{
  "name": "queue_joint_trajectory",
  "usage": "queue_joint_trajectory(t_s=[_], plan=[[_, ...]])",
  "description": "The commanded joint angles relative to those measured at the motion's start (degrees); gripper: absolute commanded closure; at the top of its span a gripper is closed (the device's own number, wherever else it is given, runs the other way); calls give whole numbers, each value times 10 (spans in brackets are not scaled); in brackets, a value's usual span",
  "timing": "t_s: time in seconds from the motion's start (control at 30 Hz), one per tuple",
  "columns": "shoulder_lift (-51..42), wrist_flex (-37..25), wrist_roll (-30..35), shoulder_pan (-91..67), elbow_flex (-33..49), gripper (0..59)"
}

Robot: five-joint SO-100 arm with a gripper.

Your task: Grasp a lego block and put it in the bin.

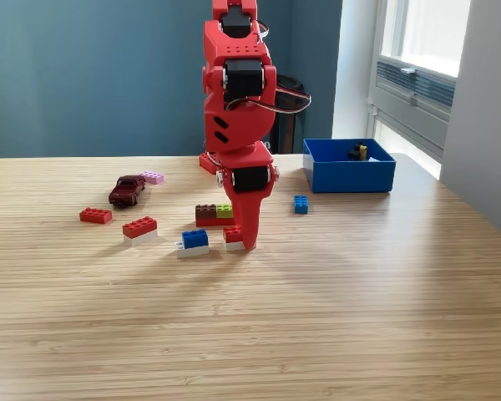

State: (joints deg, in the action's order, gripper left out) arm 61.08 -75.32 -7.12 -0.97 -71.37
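A: What lies around the gripper [244, 242]?

B: Plenty. A blue-on-white block [193, 243] sits just to its left in the exterior view. Behind it is a brown, green and red stack [215, 215]. Further left are a red-on-white block [140, 229], a flat red brick [95, 215], a dark red toy car [127, 190] and a pink plate [153, 177].

A: And on the right?

B: A small blue block [301, 204], standing alone between the arm and the bin [348, 176].

A: Room to move?

B: The table [334, 317] is bare in front and to the right of the arm. Its right edge runs close past the bin. The way from gripper to bin has only that small blue block near it.

A: The block itself?

B: A red block [231, 236] on a white base, at the gripper's tip, partly hidden by the red finger.

A: Is it gripped?

B: I cannot tell. The finger touches down against it, but the other jaw is hidden.

A: The bin?

B: Blue, low-walled, open on top, at the far right, with small yellow and dark pieces [358, 151] inside.
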Motion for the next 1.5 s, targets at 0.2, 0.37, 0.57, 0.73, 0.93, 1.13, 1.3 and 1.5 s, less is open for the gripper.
queue_joint_trajectory(t_s=[0.2, 0.37, 0.57, 0.73, 0.93, 1.13, 1.3, 1.5], plan=[[5, 30, 12, 4, 18, 586], [10, 25, 28, -2, 36, 586], [13, -30, 49, -21, 58, 586], [17, -75, 69, -42, 65, 586], [98, -121, 98, -77, 97, 586], [207, -122, 112, -142, 22, 586], [280, -122, 130, -218, -62, 586], [344, -145, 169, -332, -96, 586]])
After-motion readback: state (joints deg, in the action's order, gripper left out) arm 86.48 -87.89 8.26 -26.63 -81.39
